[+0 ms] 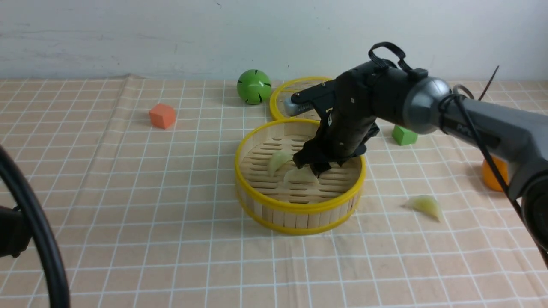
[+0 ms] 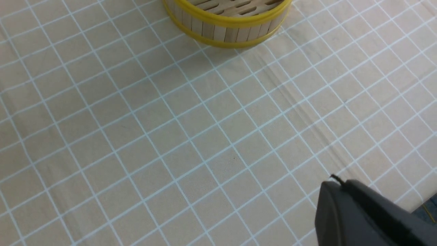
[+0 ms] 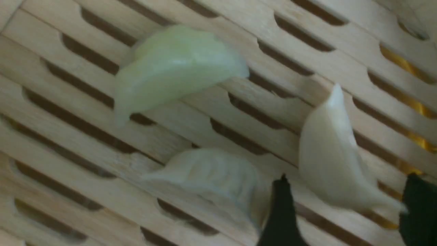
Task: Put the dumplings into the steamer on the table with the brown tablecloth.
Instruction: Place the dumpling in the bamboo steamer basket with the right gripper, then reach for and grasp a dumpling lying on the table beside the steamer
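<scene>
Fingertips (image 3: pixel 280 212) of the right gripper (image 1: pixel 319 167) stand wide apart low inside the steamer (image 1: pixel 299 210). The cream dumpling (image 3: pixel 333 160) between them lies on the slatted floor (image 3: pixel 85 191) rather than hanging in a pinch, so the gripper looks open and holds nothing. I judge this to be the letting-go, done low so the piece settles instead of bouncing out. On the same slats rest a second pale dumpling (image 3: pixel 211 177), touching or nearly touching one fingertip, and a greener dumpling (image 3: pixel 174 68) a little apart; none is stacked on another. The flat lid (image 1: pixel 280 92) sits behind the steamer, out of the way of its opening. One last dumpling (image 1: pixel 424 206) lies on the brown tablecloth (image 1: pixel 171 214) to the right of the steamer, near it and on the right arm's own side, which makes it the likely next pick. The left gripper (image 2: pixel 358 212) shows only as a dark corner over the cloth-covered worktop (image 2: pixel 136 136). It is closed, empty as far as can be seen, and parked well apart from the steamer, presumably to leave the right arm room.
</scene>
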You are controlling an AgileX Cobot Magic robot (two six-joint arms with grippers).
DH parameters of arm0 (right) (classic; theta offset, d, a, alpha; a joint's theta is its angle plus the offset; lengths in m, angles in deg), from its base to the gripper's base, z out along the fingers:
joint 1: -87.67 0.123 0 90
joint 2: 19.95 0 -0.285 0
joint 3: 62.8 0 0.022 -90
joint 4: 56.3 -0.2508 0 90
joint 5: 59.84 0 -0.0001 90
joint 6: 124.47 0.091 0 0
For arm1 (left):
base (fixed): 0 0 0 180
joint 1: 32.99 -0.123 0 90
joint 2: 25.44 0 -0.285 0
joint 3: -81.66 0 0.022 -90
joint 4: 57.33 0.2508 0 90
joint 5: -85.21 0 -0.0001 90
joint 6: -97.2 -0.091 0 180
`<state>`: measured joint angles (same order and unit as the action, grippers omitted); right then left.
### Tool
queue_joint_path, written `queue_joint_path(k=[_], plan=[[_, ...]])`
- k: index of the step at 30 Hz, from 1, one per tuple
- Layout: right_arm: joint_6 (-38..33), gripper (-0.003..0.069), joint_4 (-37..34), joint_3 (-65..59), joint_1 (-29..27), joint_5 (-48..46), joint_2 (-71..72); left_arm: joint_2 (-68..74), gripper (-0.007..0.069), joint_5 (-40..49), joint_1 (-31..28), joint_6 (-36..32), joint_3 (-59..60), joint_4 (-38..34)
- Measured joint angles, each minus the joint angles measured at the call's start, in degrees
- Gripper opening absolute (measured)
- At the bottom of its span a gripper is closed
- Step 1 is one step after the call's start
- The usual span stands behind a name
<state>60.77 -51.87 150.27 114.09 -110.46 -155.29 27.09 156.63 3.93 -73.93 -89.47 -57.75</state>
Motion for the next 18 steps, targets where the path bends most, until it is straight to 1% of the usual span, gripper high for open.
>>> queue_joint_path(k=[1, 3, 5, 8, 10, 13, 14, 16, 18], plan=[[-0.3, 0.051, 0.8, 1.2, 0.0, -2.1, 0.6, 0.0, -0.0013, 0.0, 0.0, 0.0, 0.0, -0.1], [-1.7, 0.0552, 2.8, 3.4, 0.0, -6.5, 2.2, 0.0, -0.0013, 0.0, 0.0, 0.0, 0.0, -0.4], [-2.9, 0.0568, 5.3, 5.1, 0.0, -11.3, 4.3, 0.0, -0.0012, 0.0, 0.0, 0.0, 0.0, -0.5], [-4.5, 0.0575, 8.2, 6.0, -0.7, -17.3, 7.6, 0.0, -0.0012, 0.0, 0.0, 0.0, 0.0, -0.5], [-6.4, 0.0573, 8.6, 6.0, -2.3, -19.2, 9.4, 0.0, -0.0012, 0.0, 0.0, 0.0, 0.0, -0.5], [-8.8, 0.0559, 5.1, 3.2, -6.5, -19.6, 11.4, 0.0, -0.0012, 0.0, 0.0, 0.0, 0.2, -0.6], [-8.9, 0.0556, 4.3, 2.9, -6.9, -19.6, 11.5, 0.0, -0.0012, 0.0, 0.0, 0.0, 0.2, -0.6], [-11.6, 0.0541, -0.6, -2.3, -10.9, -19.7, 12.2, 0.0, -0.0012, 0.0, 0.0, 0.0, 0.2, -0.5], [-14.1, 0.053, -3.6, -6.5, -13.5, -19.7, 12.2, 0.0, -0.0012, 0.0, 0.0, 0.0, 0.2, -0.8]])
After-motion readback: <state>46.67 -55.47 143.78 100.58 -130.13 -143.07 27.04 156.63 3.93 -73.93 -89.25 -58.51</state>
